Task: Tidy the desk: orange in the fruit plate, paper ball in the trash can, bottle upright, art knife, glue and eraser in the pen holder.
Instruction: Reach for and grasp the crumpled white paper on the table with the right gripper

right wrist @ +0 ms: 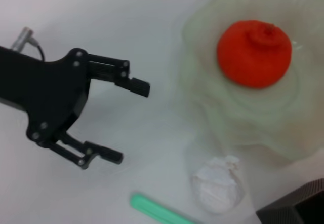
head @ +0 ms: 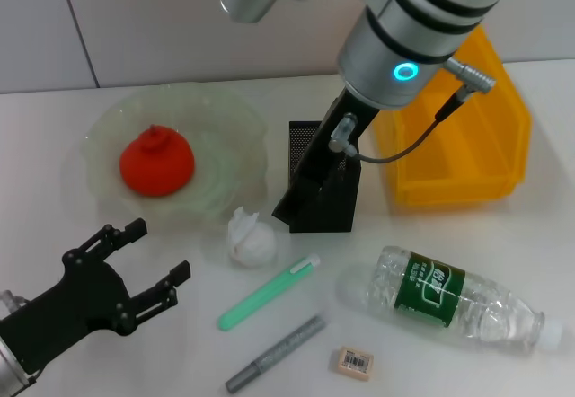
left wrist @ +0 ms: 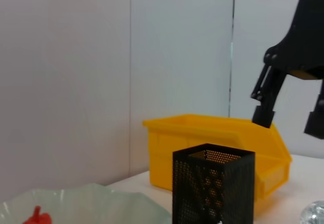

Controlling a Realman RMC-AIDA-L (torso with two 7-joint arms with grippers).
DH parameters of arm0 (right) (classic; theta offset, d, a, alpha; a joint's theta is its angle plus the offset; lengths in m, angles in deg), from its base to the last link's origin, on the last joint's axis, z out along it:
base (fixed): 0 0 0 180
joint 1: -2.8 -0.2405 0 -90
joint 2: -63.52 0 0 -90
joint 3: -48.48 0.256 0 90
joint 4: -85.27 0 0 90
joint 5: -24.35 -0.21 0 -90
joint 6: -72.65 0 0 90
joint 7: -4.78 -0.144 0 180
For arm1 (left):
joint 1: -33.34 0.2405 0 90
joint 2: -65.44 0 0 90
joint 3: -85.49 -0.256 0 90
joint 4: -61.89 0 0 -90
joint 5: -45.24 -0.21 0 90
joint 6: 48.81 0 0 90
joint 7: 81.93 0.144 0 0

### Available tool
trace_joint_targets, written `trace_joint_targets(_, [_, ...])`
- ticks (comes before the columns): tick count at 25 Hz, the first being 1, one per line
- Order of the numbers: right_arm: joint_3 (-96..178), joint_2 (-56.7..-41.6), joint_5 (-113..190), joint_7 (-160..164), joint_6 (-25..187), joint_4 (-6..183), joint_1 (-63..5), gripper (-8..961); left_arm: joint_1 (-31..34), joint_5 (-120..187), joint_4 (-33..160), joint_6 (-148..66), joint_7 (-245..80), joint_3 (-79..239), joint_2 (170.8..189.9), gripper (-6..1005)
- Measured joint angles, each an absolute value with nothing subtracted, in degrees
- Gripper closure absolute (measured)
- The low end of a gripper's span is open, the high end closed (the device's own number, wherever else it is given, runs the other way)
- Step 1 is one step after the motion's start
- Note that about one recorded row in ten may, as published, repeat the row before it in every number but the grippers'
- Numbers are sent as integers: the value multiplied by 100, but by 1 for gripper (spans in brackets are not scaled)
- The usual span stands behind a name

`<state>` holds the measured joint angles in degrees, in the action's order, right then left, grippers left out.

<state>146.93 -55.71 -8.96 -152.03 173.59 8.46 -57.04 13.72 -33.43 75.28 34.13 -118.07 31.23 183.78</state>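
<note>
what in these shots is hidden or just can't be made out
- Right gripper: head view, its own arm covers it; left wrist view cuts off its top.
- Pen holder inside: head view, blocked by that arm.
- Eraser sticker text: too small.
- Bottle: left wrist view, only an edge shows.

Hidden behind the right gripper (head: 310, 201) in the head view: the front of the pen holder (head: 310, 136), and whatever lies inside it. Fingertips of that gripper not distinguishable there. Blocked by the right arm's silver casing: the far-left corner of the trash can (head: 467, 145). Cut off at the lower frame edge in the left wrist view: most of the orange (left wrist: 36, 218) and the fruit plate (left wrist: 101, 203). In the right wrist view, green glue stick (right wrist: 157, 211) cropped at the edge beside the paper ball (right wrist: 218, 186).
</note>
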Motion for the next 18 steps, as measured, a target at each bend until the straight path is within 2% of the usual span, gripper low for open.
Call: trace_joint_targets(18, [13861,-5609,-1053,-15245,16098,1761,-5678,166,1532,-3342,7692,3301,-11918,2780,18365,170])
